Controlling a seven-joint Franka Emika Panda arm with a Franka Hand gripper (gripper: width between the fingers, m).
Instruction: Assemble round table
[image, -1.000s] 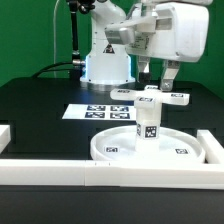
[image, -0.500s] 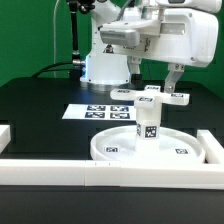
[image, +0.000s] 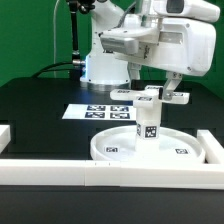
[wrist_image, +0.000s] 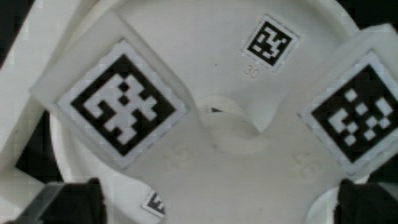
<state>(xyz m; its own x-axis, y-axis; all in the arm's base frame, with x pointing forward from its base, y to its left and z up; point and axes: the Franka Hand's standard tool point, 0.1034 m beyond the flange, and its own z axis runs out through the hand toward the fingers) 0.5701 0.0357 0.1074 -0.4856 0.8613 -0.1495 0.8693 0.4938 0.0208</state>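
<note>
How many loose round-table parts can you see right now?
3: the round disc against the front rail, the leg upright on it, and the cross-shaped foot on top of the leg, under the pincer.

Leg stands on the disc, marker board behind.

We see a robotics lab. A white robot arm is bolted at the far edge of a black tabletop, with a green screen behind it. A flat marker board lies fixed on the tabletop, white rails run along its near edge, and the white parts carry printed square tags.
</note>
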